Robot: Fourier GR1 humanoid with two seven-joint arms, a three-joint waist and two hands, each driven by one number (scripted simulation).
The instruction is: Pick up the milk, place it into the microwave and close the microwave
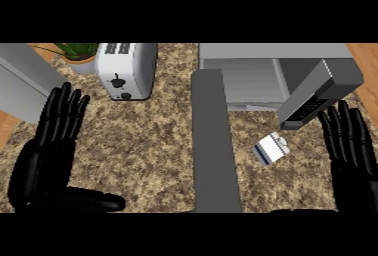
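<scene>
Counter (148, 145): a speckled brown and beige top that fills most of the head view.
Milk (271, 148): a small white carton with blue markings, lying on its side on the counter, tilted on a diagonal. It sits in front of the microwave, below the lower end of the control panel and just left of the right hand. Nothing touches it.
Microwave (251, 75): grey, at the upper right of the counter, with its cavity open toward the viewer. The inside looks pale grey.
Door (319, 95): swung open toward the viewer, on the left of the cavity. The dark control strip is on the microwave's right front, and its lower end is near the tips of the right hand's fingers.
Right hand (353, 150): black, at the right edge, fingers straight and slightly spread, pointing up the view. It holds nothing and lies beside the milk, apart from it.
Left hand (52, 135): black, at the left edge, fingers straight and close together, pointing up. The thumb lies out to the right along the lower edge. It holds nothing and is well apart from the milk.
Grey bar (214, 145): a long flat grey slab running down the middle of the view, between the two hands; it is the open microwave door.
Toaster (127, 70): white, with two slots, upper left of centre.
Plant (77, 54): green leaves in a pale pot, just left of the toaster.
</scene>
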